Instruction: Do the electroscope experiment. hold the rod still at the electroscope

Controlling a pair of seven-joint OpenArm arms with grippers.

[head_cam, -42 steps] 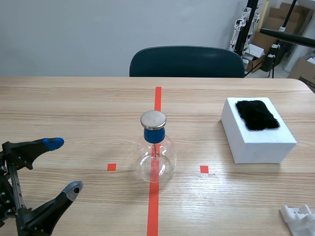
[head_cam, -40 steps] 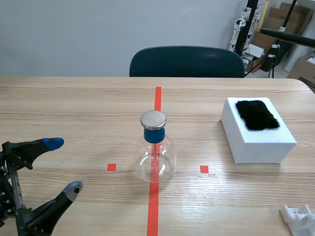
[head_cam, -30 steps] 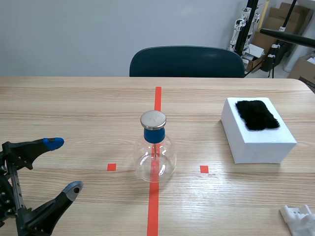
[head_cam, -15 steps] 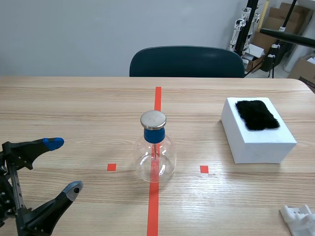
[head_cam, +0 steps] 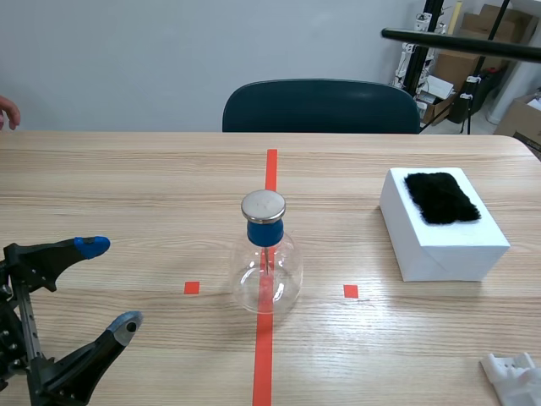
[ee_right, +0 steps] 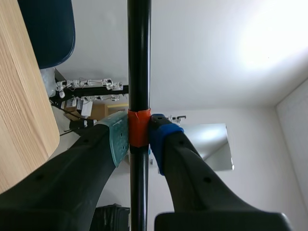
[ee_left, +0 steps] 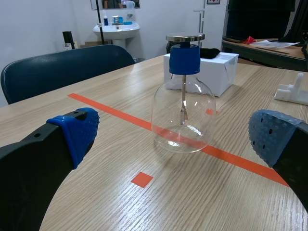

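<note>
While tight between right jaws, rod.

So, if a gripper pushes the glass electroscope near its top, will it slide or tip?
The electroscope probably tips rather than slides: its metal disc sits high on the blue stopper. Its clear glass looks fragile and likely slippery.

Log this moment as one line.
left gripper: open, low, short of electroscope | right gripper: shut on black rod, raised high, not at electroscope | black fur on white block

Wooden table bears the electroscope, a white block and a white piece
</note>
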